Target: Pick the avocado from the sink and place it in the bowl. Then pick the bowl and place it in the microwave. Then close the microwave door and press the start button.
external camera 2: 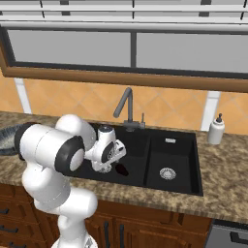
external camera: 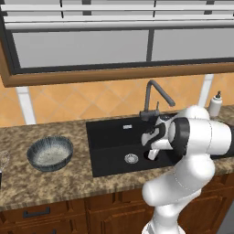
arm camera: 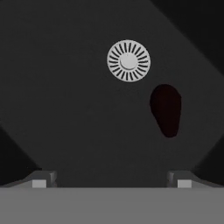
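jaws wide open, empty, over sink (arm camera: 65, 109) | avocado (arm camera: 166, 109) ahead, nr right jaw | drain (arm camera: 128, 61) further ahead

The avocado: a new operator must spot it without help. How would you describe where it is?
Find the black sink set in the granite counter, below the grey tap. On the basin floor, near the round steel drain, lies the avocado: small, egg-shaped and almost black, while the drain is pale and slotted.

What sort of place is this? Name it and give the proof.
A kitchen, rendered: a black sink with a gooseneck tap set in a speckled stone counter, wooden cabinets below, tiled wall behind.
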